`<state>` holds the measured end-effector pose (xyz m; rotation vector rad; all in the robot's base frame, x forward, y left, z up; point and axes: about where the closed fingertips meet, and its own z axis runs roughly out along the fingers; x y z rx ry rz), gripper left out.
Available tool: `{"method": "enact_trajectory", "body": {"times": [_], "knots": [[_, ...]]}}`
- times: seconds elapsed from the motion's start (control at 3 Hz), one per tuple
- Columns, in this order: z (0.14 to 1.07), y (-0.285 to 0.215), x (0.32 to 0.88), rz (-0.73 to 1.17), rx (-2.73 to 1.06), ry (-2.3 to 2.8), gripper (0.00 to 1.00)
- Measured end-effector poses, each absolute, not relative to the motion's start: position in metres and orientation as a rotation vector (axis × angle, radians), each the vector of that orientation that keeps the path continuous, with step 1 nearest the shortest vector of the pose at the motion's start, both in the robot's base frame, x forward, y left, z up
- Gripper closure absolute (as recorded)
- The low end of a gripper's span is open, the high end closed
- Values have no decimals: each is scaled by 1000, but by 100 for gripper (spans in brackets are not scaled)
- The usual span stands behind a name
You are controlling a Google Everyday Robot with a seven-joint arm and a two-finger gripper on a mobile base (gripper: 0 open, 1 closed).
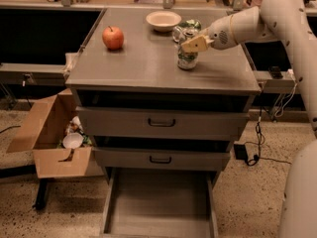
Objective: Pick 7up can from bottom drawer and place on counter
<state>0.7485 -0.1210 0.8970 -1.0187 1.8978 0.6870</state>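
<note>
While my gripper (194, 44) sits over the right half of the counter (143, 66), its fingers are clamped on the upper part of the 7up can (187, 60). Can upright, base down on the counter top, as far as I can judge.

Bottom drawer (158, 205) stands pulled out below, grey floor bare where visible; the can is no longer in it.

Hold is high on the can, arm reaching in from the right. Reading: this leaves the lower body free to seat flat and keeps my arm away from the apple (113, 37) at far left.

Spot chosen is just in front of a green can lying on its side (191, 25) and near the white bowl (163, 20). Cannot tell whether the two cans touch.

Judgement: placing is nearly done, only letting go and backing off remain. Risk: a sideways drag on release could tip the can into its neighbour.
</note>
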Motion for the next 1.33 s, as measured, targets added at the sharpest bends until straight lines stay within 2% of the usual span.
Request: {"method": "enact_trajectory", "body": {"times": [0.33,1.33], "knots": [[897,-121,749,687,-1016,1899,83],[897,-121,749,687,-1016,1899,15]]}}
